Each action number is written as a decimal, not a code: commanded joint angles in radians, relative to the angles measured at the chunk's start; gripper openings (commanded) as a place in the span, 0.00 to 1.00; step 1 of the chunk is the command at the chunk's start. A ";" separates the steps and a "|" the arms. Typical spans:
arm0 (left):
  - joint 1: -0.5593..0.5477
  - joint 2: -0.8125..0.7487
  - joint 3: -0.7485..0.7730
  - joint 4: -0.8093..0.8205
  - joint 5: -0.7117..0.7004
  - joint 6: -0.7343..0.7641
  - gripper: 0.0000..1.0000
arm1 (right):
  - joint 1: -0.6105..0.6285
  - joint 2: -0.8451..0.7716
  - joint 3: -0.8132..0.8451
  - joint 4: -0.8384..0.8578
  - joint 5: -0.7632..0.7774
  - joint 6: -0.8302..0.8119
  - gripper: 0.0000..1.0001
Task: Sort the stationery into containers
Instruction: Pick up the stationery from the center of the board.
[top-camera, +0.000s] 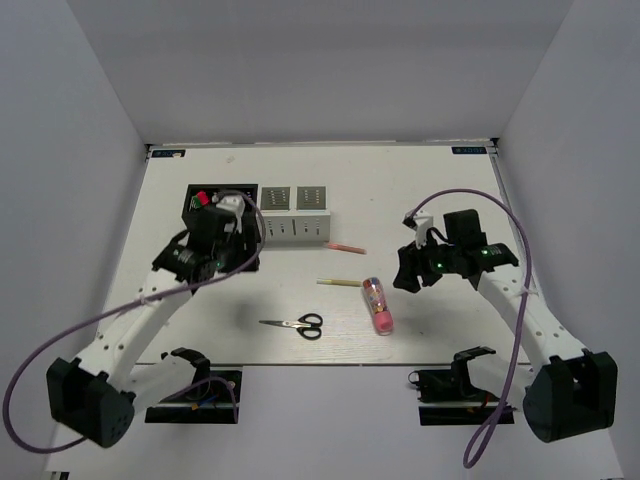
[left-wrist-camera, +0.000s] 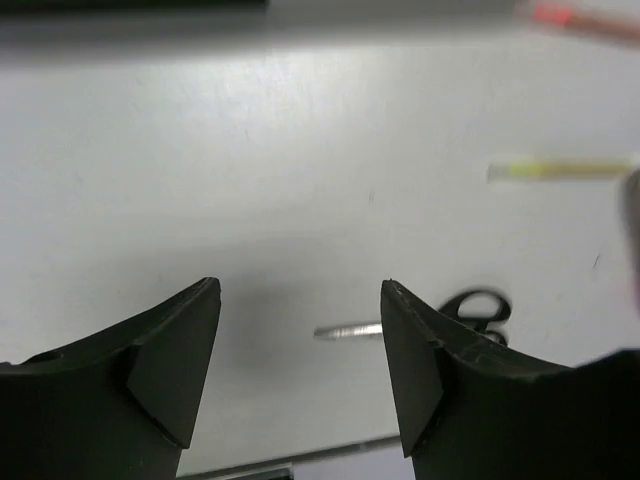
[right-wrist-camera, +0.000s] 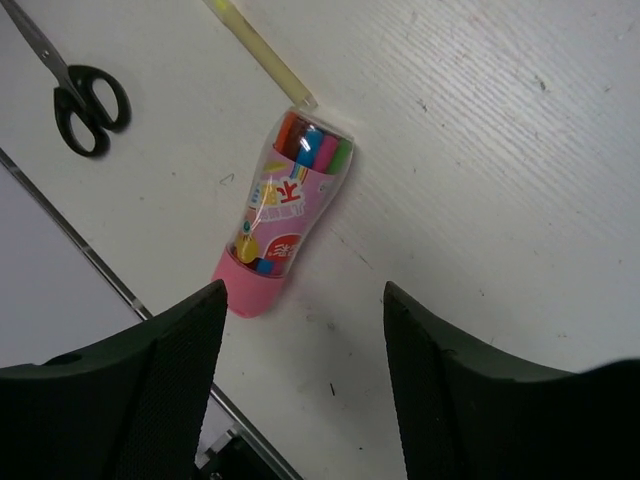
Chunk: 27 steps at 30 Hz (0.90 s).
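Note:
The row of holders stands at the back left: a black one (top-camera: 203, 200) with red- and green-capped markers (top-camera: 200, 198) in it, and two white ones (top-camera: 293, 214). My left arm covers much of the black part. My left gripper (top-camera: 238, 250) (left-wrist-camera: 300, 290) is open and empty, just in front of the black holders. The scissors (top-camera: 295, 324) (left-wrist-camera: 478, 312), yellow pencil (top-camera: 340, 283) (left-wrist-camera: 560, 170), pink pen (top-camera: 345, 247) (left-wrist-camera: 580, 17) and clear pink-ended tube (top-camera: 377, 305) (right-wrist-camera: 290, 215) lie on the table. My right gripper (top-camera: 408, 270) (right-wrist-camera: 305, 290) is open and empty, just right of the tube.
The table's near edge (right-wrist-camera: 90, 265) runs close below the tube and the scissors (right-wrist-camera: 85, 95). The pencil's end (right-wrist-camera: 260, 50) nearly touches the tube's clear top. Grey walls close in the table on the left, right and back.

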<state>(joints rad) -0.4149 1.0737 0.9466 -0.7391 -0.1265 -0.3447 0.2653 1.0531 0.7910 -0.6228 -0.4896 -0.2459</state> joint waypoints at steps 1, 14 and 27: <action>-0.019 -0.132 -0.138 -0.031 0.158 0.022 0.75 | 0.031 0.068 0.069 -0.028 0.012 -0.009 0.67; -0.025 -0.362 -0.324 -0.002 0.134 0.047 0.74 | 0.210 0.271 0.128 -0.062 0.135 0.029 0.73; -0.025 -0.368 -0.325 -0.011 0.133 0.050 0.74 | 0.290 0.479 0.234 -0.029 0.247 0.149 0.80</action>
<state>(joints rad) -0.4362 0.7162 0.6170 -0.7559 0.0036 -0.3038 0.5377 1.5223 0.9936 -0.6693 -0.2527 -0.1356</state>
